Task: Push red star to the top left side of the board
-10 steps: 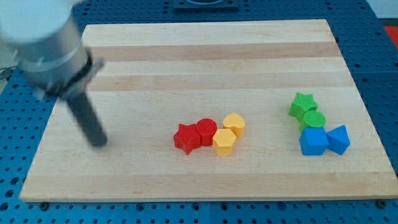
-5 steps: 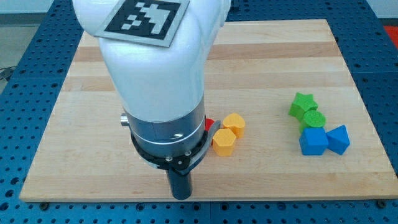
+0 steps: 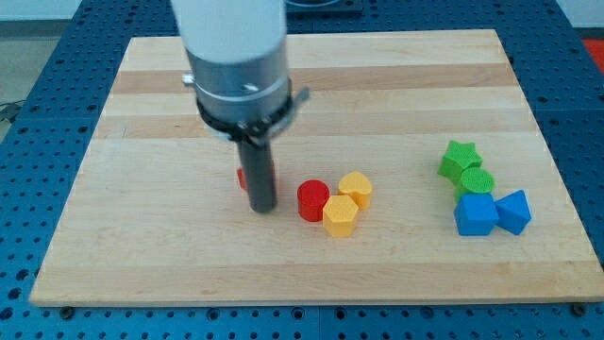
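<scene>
Pale blond wood on the tabletop (image 3: 396, 85), with faint lengthwise stripes of lighter and darker grain. Blue perforated surface (image 3: 38, 142) around it. Dark, nearly black rod ending at my tip (image 3: 261, 208), under a grey-silver collar and white housing. Only a sliver of the red star (image 3: 242, 177) visible behind the rod. Solid red on the red cylinder (image 3: 313, 200). Two yellow blocks (image 3: 341, 215) (image 3: 356, 189) just right. Farther right, a green star (image 3: 459, 159), green cylinder (image 3: 477, 181), two blue blocks (image 3: 475, 215) (image 3: 514, 211).

A single camera looks down at a slant from beyond the near edge of the wooden board (image 3: 396, 85), facing its far edge. It sits close enough that the board nearly fills the view, left to right.
</scene>
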Tool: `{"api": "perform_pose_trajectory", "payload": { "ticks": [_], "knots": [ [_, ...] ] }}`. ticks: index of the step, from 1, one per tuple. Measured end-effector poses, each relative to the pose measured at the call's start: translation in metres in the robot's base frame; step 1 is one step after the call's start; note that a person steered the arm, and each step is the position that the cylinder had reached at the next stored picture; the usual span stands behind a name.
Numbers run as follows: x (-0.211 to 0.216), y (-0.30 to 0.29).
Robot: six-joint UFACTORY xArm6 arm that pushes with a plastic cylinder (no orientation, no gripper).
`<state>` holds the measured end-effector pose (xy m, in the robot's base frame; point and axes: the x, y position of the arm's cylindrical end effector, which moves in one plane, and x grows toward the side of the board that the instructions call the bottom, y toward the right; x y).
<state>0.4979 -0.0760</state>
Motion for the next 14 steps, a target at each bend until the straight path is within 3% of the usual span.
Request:
{"api": "perform_pose_trajectory", "payload": {
  "ticks": [2,3,5,6,8,12,14],
  "knots": [
    [-0.115,-0.039],
    [-0.125,-0.039],
    [-0.031,-0.007],
    [-0.058,0.043],
    [-0.129,0.024],
    [-0.170,-0.065],
    [-0.173,-0.075]
  ]
}}
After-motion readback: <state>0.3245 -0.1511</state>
